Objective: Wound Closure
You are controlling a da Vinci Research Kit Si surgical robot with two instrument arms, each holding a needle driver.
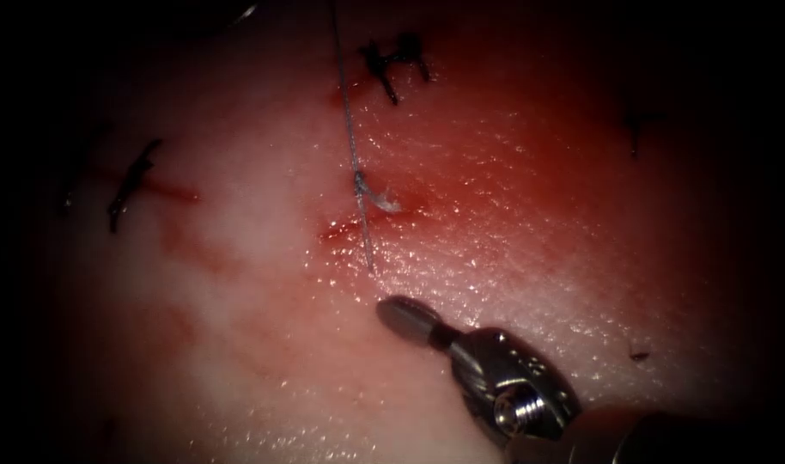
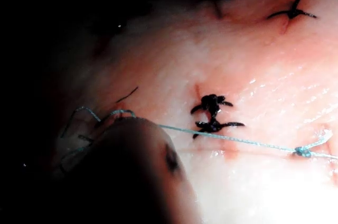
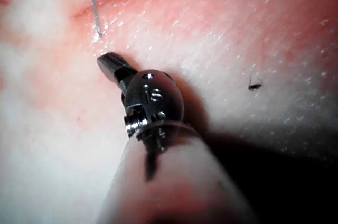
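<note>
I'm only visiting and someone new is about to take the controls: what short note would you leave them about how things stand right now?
Right tool: jaws shut, holding nothing, tip just below the thread's free end.
Left tool: thread wraps over its tip; I can't tell how it grips.
Thread runs taut up from a knot at the cut in the tissue.
Needle: I can't place it.
Done: dark stitches sit above and left of the cut.
Left: the cut looks tied at one spot so far.

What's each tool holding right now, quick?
Left tool: thread runs taut to it from the knot; jaws can't be told.
Right tool: jaws shut, holding nothing, over the tissue just below the thread's end.
</note>
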